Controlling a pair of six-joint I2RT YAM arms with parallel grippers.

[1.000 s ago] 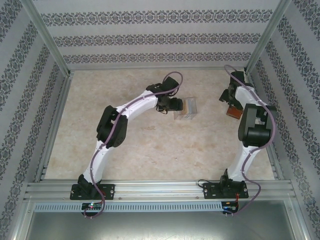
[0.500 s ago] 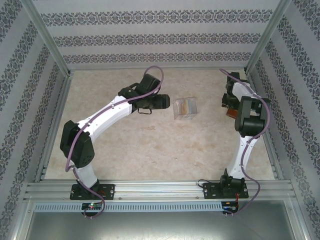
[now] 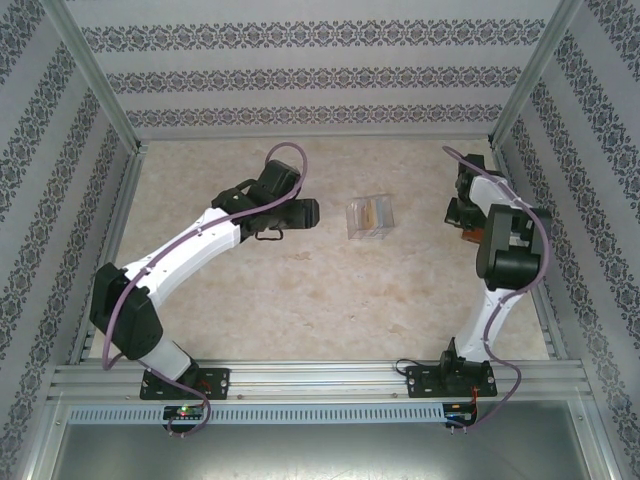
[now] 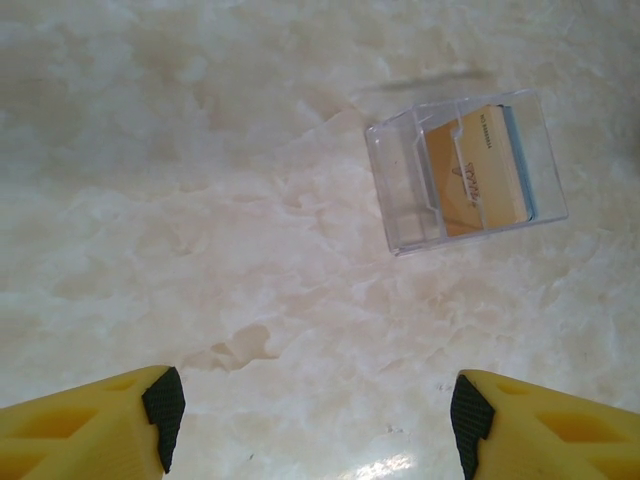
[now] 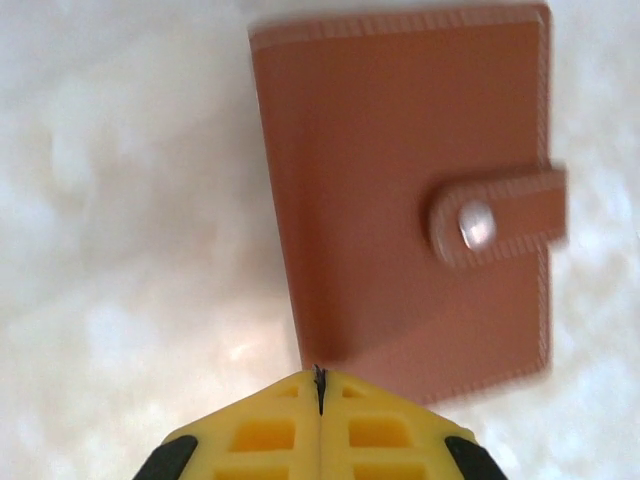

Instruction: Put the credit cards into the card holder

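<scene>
The left pincer [image 4: 315, 425] gapes wide, empty; ahead and rightward, yellow-orange and blue-grey plastic credit cards [image 4: 480, 170] lie in a clear plastic box [image 4: 405, 185]. The right pincer [image 5: 320, 385] is pressed closed on nothing (tips touching), the reddish-brown leather card holder [image 5: 400, 180] just ahead

Reddish-brown leather-like card holder [image 5: 400, 190] (stitched edges, metal snap), clear glossy plastic box [image 4: 465, 170], polished marble-look table [image 4: 200, 200]

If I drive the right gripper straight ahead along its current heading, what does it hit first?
Likely the card holder, lying closed just beyond the shut right gripper; the exact gap is unclear.
</scene>
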